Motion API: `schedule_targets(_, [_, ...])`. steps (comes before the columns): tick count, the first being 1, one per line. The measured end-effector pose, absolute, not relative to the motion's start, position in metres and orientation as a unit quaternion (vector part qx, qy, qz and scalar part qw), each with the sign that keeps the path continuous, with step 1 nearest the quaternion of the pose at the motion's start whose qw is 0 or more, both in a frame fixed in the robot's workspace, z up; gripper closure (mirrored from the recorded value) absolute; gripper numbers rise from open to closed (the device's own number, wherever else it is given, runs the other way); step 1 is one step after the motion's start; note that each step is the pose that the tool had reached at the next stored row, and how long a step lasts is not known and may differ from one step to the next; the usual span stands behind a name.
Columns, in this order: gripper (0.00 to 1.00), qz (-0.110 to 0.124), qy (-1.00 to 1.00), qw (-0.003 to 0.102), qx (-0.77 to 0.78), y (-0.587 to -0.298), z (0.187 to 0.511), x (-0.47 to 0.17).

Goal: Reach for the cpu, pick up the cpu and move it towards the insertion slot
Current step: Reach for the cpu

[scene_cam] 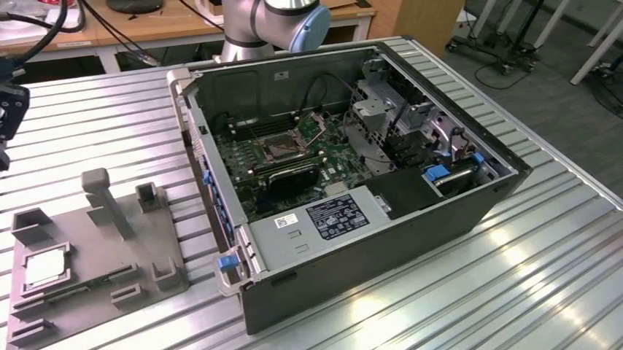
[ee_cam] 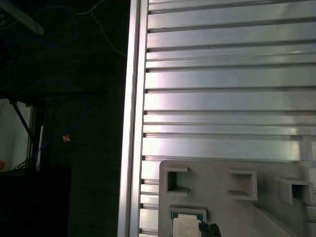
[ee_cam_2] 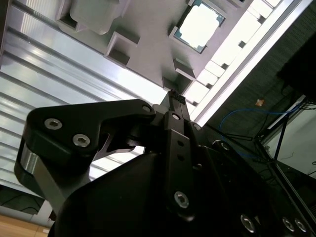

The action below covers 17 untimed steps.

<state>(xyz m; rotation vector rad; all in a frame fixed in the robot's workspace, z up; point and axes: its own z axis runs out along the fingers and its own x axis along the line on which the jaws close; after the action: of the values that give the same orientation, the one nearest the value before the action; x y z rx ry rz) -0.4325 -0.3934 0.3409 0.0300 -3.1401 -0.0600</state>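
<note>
Barely begun: my gripper (ee_cam_2: 174, 101) hangs over the cpu (scene_cam: 44, 270), unlifted in its tray (scene_cam: 98, 255) at lower left of the exterior view; it's shut, with nothing in it.

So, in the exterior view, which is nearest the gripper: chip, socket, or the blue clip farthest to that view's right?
1. Chip, in the grey tray, exterior view's left.
2. Socket, inside the computer case.
3. Blue clip, exterior view's right.

Even overhead room light. Broad glare bands cross the ribbed metal surface (scene_cam: 545, 248) in the exterior view. The chip (ee_cam_2: 200, 23) is overexposed to white in the second wrist view. The floor (ee_cam: 74, 148) lies in deep shadow in the first wrist view.
</note>
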Motion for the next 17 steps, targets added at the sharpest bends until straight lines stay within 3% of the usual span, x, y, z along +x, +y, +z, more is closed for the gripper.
schedule_targets(17, [0.89, -0.019, -1.000, -0.002, 0.010, -0.400, 0.331, -0.454])
